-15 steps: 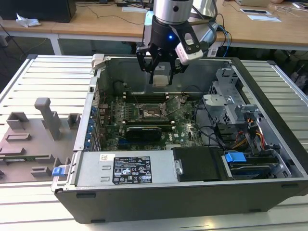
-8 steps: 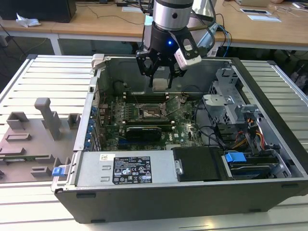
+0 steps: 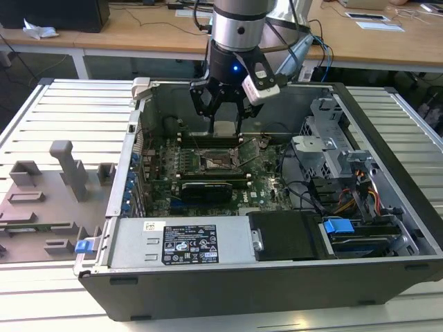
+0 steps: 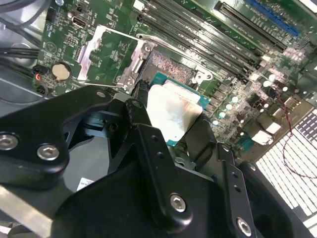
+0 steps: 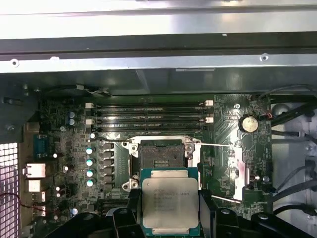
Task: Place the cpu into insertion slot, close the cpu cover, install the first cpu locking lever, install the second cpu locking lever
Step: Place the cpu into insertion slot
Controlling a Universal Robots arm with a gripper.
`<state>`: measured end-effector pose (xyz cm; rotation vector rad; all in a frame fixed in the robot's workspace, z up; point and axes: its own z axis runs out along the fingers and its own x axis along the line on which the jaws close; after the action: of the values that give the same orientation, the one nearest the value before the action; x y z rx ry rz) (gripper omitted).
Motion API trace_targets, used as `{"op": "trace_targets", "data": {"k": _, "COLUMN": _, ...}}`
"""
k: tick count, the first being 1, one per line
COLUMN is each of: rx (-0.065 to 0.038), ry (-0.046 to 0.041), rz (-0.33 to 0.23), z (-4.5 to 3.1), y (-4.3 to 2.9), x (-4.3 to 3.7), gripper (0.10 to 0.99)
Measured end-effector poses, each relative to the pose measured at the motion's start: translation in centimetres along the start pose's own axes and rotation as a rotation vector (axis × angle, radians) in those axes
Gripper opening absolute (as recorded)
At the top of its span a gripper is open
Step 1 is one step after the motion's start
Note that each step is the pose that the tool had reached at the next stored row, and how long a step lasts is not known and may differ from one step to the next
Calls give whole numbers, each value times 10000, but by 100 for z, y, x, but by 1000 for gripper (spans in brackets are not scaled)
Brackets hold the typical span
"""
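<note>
Exterior view first, with 12 o'clock taken as the far edge of that picture. Nearest, at 6 o'clock, stands the dark side wall of an open computer case (image 3: 228, 290), which rests on a slatted metal tabletop (image 3: 62, 104). Just inside that wall lies a silvery power supply (image 3: 183, 242), with a black box (image 3: 284, 235) toward 3 o'clock from it. At 9 o'clock, outside the case, grey holders (image 3: 62, 173) stand on the tabletop.

Farther in lies the green motherboard (image 3: 159, 173). The insertion slot (image 3: 214, 162) is near its middle, dark and uncovered. Above the slot, toward 12 o'clock in the picture, hangs the end effector (image 3: 225, 119). It is closed on two opposite edges of the cpu (image 3: 225, 129), which is held clear of the board. Farthest, at 12 o'clock, is a wooden desk (image 3: 138, 31).

In the first wrist view the cpu (image 5: 170, 206) sits between the black fingers (image 5: 207, 218), its silvery lid facing the camera. The slot (image 5: 161, 158) lies just beyond it. The cpu cover (image 5: 237, 173) is swung open and lies beside the slot, on the side of a coin battery (image 5: 248, 123). A thin lever rod (image 5: 218, 145) runs along the slot's far edge. Past that run long black memory slots (image 5: 148, 111), then the case's metal wall.

In the second wrist view the cpu (image 4: 173, 114) is gripped just short of the slot (image 4: 171, 67), with the cover (image 4: 91, 57) folded back beyond.
</note>
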<state>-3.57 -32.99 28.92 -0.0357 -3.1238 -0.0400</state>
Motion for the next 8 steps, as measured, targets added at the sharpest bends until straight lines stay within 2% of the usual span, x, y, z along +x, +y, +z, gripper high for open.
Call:
{"op": "trace_targets", "data": {"k": 3, "rx": 2, "ry": 2, "rz": -27, "z": 99, "y": 11, "x": -1, "gripper": 545}}
{"op": "trace_targets", "data": {"k": 8, "rx": 1, "ry": 1, "rz": -51, "z": 212, "y": 30, "x": -2, "gripper": 545}}
